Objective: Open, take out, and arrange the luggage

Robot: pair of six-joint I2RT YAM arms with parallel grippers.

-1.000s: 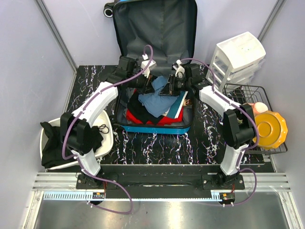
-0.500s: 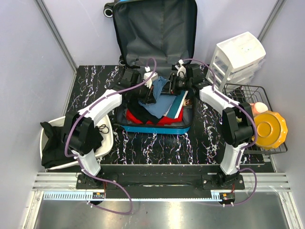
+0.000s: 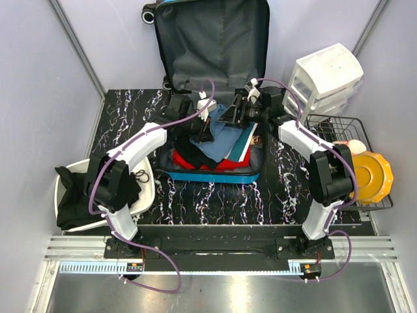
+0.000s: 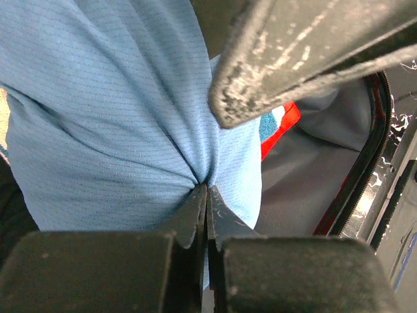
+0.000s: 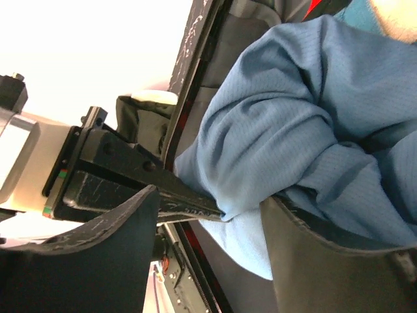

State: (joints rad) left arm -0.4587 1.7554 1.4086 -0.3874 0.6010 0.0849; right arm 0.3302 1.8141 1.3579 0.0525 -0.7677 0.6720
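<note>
The luggage (image 3: 215,45) lies open on the table, its grey-lined lid propped up at the back and its blue tray full of clothes. A light-blue garment (image 3: 218,140) tops the pile, over black and red pieces. My left gripper (image 3: 206,128) is shut on a fold of that garment (image 4: 111,117), its fingertips (image 4: 199,195) pressed together on the cloth. My right gripper (image 3: 233,115) hovers just right of it, open. In the right wrist view the garment (image 5: 306,111) drapes over one of its fingers (image 5: 326,261) and the gap between the jaws is wide.
A white tub (image 3: 148,189) with black clothing (image 3: 71,195) sits at the left table edge. A white drawer unit (image 3: 326,75) stands at the back right. In front of it, a wire basket (image 3: 339,120) holds a yellow plate (image 3: 371,175).
My right gripper has opened, let go of the blue garment and risen slightly. The left gripper first moved down over the tray with the garment, and now holds still.
</note>
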